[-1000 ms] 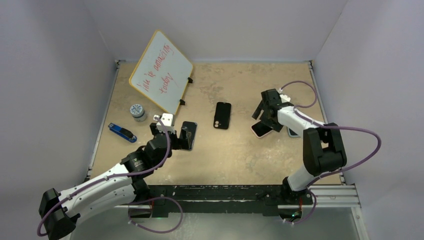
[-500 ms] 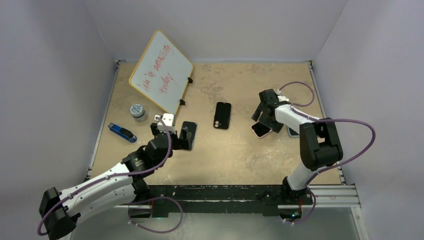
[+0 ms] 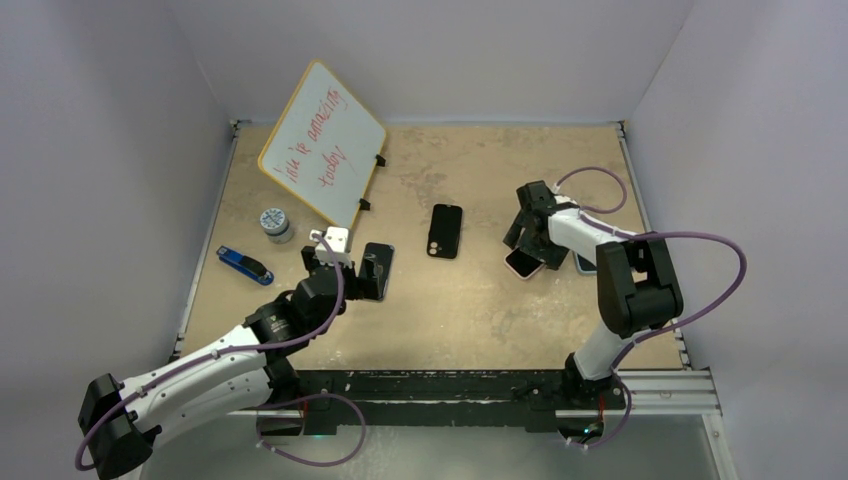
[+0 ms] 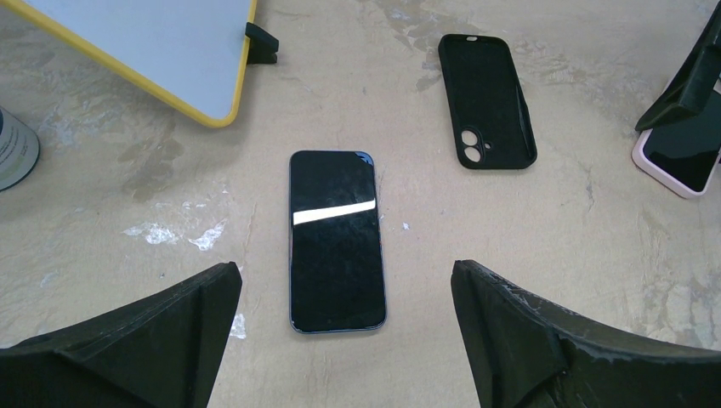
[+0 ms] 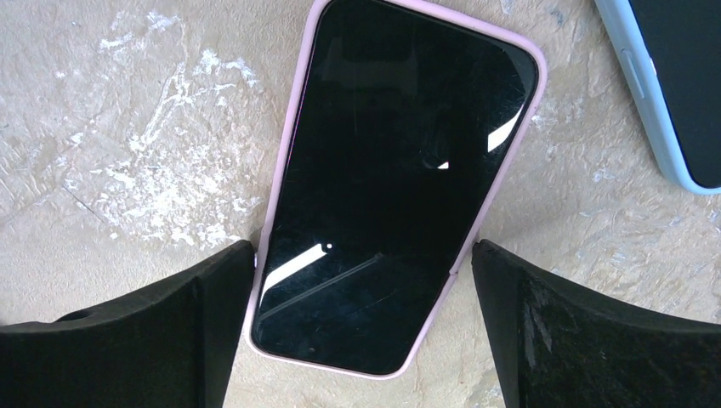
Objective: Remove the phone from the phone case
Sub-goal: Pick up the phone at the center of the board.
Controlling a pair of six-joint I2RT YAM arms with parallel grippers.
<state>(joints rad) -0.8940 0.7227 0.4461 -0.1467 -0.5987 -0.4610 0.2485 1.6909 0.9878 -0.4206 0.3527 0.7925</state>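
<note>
A: Starting close in, at the left gripper (image 4: 344,274): spread wide, gripping nothing, hanging over a bare phone (image 4: 336,242) lying screen up on the table (image 4: 553,255).

B: Looks done with on that side, judging by the empty black case (image 4: 489,102) lying apart, further out. And across on the right?

A: Right gripper (image 5: 364,251), low over the pink-cased phone (image 5: 391,170), screen up and flat on the table. Wide open too, holding nothing, with one finger (image 5: 204,323) hard by each long edge. Touching or just beside? Hard to tell.

B: So, lining up a grasp, with that phone seated fully in its pink case (image 5: 286,170). Extraction not yet begun there.

A: Agreed. Just beside it, a blue-cased phone (image 5: 672,85), likewise screen up.

B: Next move, at a guess?

A: Closing across the case edges, then moving the cased phone to the middle of the table, toward the left arm. Extraction probably calls for the left arm to pin or push while the right pulls. Otherwise, a risk of merely sliding the whole thing along the table.

B: And farthest back?

A: Propped whiteboard (image 3: 322,142) with red writing, a small tin (image 3: 275,222) and a blue object (image 3: 243,264) near it. Out of play.
</note>
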